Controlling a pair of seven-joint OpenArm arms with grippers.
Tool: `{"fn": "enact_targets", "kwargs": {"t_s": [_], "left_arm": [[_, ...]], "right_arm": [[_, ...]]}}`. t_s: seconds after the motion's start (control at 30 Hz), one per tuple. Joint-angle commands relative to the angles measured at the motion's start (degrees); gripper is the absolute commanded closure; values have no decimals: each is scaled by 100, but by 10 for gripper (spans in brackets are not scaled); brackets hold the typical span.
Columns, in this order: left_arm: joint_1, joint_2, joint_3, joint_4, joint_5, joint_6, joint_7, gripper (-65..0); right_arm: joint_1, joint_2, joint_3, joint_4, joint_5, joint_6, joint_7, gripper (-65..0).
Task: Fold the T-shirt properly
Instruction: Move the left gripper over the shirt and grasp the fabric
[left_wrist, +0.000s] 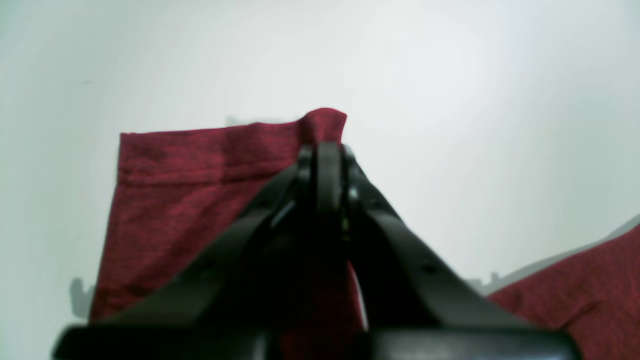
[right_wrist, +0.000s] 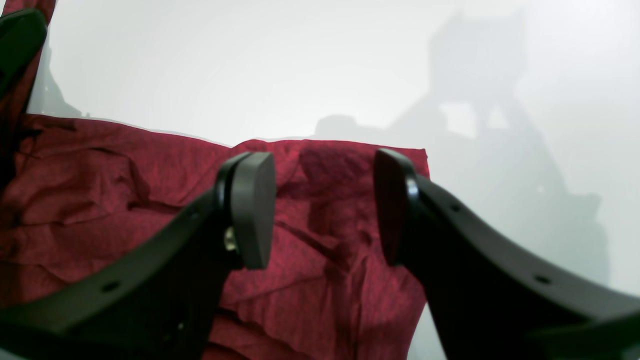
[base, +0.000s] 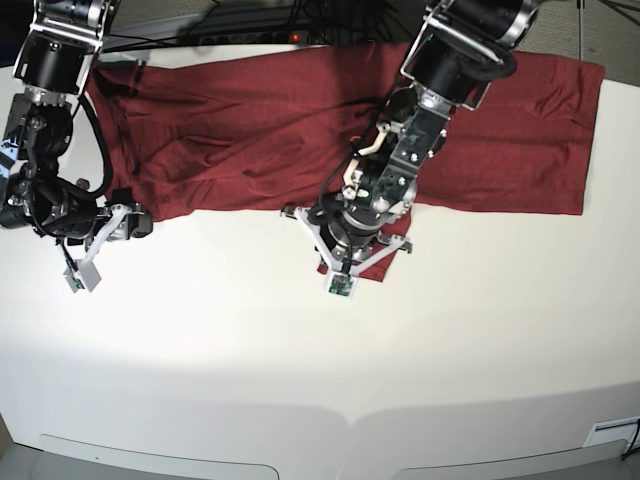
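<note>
Your left claw (base: 345, 262) is pressed together on a flap of the shirt (base: 300, 120), which lies lengthwise along the desk's (base: 300, 360) far edge. That flap is the part nearest the desk's front. Your right claw (base: 122, 222) stands spread, holding nothing, just beside the shirt's end, so the left arm leads.

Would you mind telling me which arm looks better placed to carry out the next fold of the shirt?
Probably the left. Its claw is shut on a hem corner of the T-shirt, so it can draw the cloth over. The right claw hangs open at the shirt's other end, gripping nothing.
</note>
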Motion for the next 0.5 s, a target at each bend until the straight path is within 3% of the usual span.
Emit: {"fn": "enact_targets", "kwargs": {"t_s": [0.0,0.13,0.23,0.47], "left_arm": [[0,37,7,31,-85,11,431,0],[74,22,7,531,-240,66,608,0],[396,-92,0,1386,-282,444,662,0],[1775,-1029,0,4127,-278,1180,380,0]], "right_arm": [[109,107,39,90,94,28,90,-315],[109,107,42,90,94,28,116,-315],[109,105,39,90,94,28,120,-315],[109,101,39,90,96,28,197,-315]]}}
